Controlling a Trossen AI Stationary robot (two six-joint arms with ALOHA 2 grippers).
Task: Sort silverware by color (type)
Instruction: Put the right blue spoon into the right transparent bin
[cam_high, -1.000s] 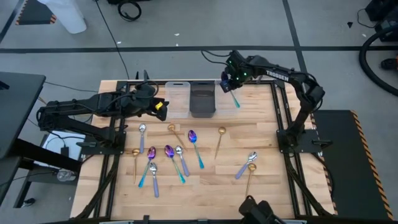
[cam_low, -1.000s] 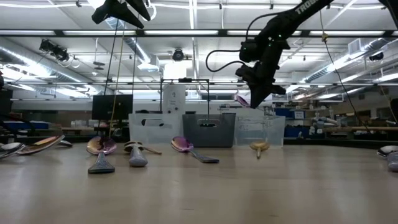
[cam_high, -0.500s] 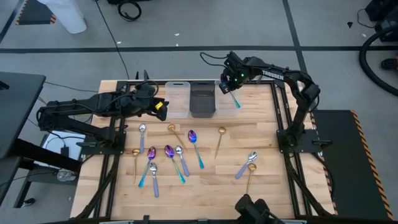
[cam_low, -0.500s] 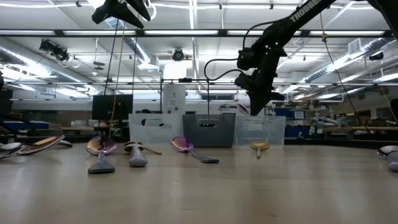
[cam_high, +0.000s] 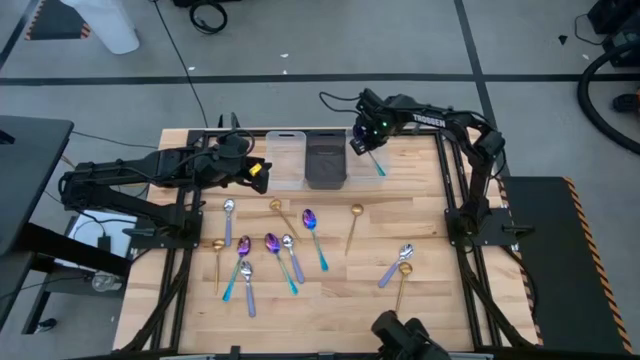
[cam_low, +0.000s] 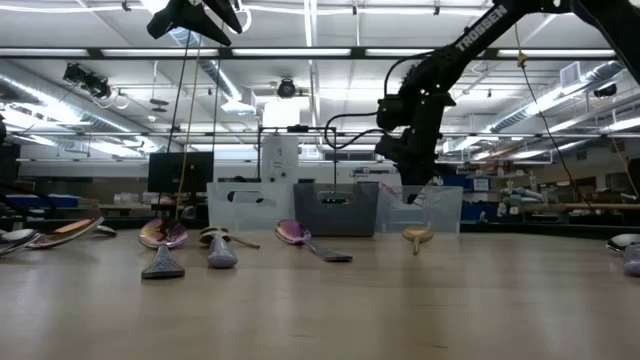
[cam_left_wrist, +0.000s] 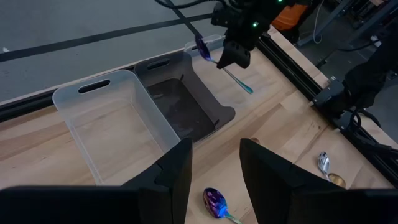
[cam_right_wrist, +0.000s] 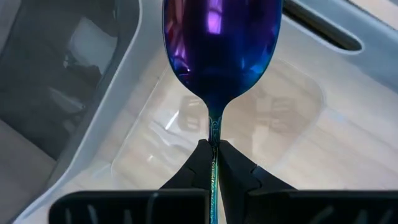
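The right gripper (cam_high: 366, 140) is pinching a purple spoon (cam_right_wrist: 217, 43) above a clear bin (cam_right_wrist: 298, 112); the left gripper (cam_left_wrist: 214, 163) is waiting, jaws apart.

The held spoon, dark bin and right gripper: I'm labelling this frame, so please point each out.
Teal-handled purple spoon (cam_right_wrist: 219, 43), right wrist view, on its bowl.
Dark bin (cam_high: 325, 160), high view, on its floor.
Right gripper (cam_right_wrist: 213, 163), right wrist view, between the fingertips pinching the spoon's neck.

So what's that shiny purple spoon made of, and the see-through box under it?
The spoon, pinched in the right gripper, looks like metal with a rainbow purple-blue coating: its bowl is mirror-glossy. The clear bin looks like smooth plastic: you can see the wood through it, and it has rounded, moulded edges.
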